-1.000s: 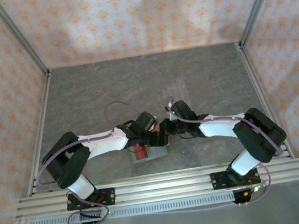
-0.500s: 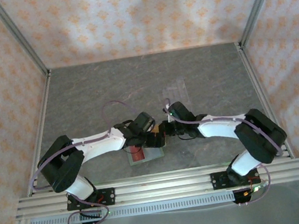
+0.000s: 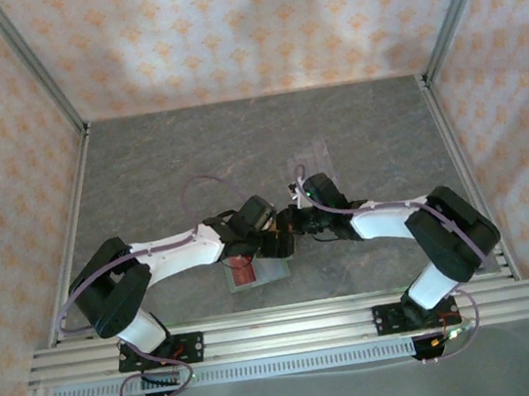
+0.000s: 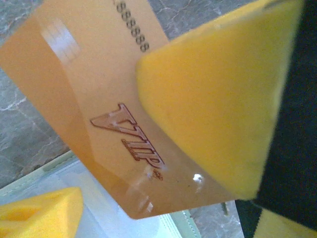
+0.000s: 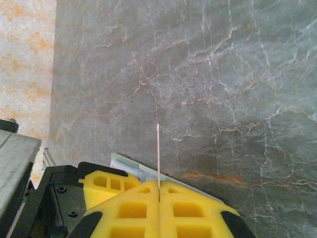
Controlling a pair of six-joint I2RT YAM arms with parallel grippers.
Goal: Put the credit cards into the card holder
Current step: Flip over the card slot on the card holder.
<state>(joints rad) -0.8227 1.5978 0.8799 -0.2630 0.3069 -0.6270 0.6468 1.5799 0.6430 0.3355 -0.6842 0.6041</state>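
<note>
The right gripper (image 5: pixel 158 190) pinches the gold card (image 4: pixel 89 84) over the card holder (image 3: pixel 273 273); the left gripper (image 3: pixel 273 245) is wide open. Next, the card must slide into a pocket.

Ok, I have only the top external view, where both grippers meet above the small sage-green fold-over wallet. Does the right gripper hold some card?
Observer: Yes. The right wrist view shows the right gripper shut on a thin plastic card, which stands edge-on and upright between its yellow pads.
Operator: Which colour has it?
Observer: In the left wrist view, presumably the same card is gold-orange, with "VIP" printed on its face.
Operator: And the left gripper?
Observer: The left gripper is open. One yellow finger is at the lower right corner, and the other is apart from it at the lower left.
</note>
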